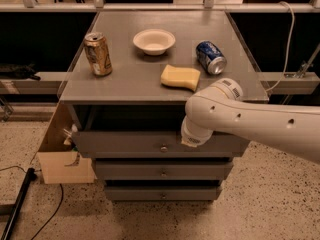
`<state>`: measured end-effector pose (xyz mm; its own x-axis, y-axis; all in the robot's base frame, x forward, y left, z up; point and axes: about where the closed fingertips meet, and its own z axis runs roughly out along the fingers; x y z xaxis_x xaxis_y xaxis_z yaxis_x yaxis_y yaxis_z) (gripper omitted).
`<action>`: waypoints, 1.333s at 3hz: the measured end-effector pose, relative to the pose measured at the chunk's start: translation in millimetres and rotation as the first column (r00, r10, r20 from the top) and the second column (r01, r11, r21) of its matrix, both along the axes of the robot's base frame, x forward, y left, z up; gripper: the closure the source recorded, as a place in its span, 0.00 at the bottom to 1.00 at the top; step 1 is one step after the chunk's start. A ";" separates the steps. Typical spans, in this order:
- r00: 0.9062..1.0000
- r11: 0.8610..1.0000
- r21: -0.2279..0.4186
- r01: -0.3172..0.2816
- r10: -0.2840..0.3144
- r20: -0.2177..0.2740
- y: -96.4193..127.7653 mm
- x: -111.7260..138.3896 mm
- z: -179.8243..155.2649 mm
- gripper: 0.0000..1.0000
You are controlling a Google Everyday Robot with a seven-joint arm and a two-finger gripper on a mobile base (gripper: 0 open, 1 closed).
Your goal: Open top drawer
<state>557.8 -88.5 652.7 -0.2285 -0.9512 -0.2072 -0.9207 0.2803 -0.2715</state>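
The top drawer is the widest grey front under the tabletop, with a small round metal knob at its centre. It stands a little way out, and a dark gap shows above it. My gripper is at the end of the white arm that comes in from the right. It sits at the drawer's upper edge, just right of the knob. The wrist hides its fingers.
On the grey tabletop stand a gold can, a white bowl, a blue can on its side and a yellow sponge. Two lower drawers sit below. A cardboard box is at the left, and a black pole lies on the floor.
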 end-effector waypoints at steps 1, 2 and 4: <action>1.000 1.000 0.000 0.000 0.000 0.000 0.0 0.0 0.0 1.00; 1.000 1.000 0.000 0.000 0.000 0.000 0.0 0.0 0.0 0.85; 1.000 1.000 0.000 0.000 0.000 0.000 0.0 0.0 0.0 0.59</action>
<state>557.7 -88.5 652.7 -0.2285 -0.9513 -0.2071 -0.9207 0.2803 -0.2716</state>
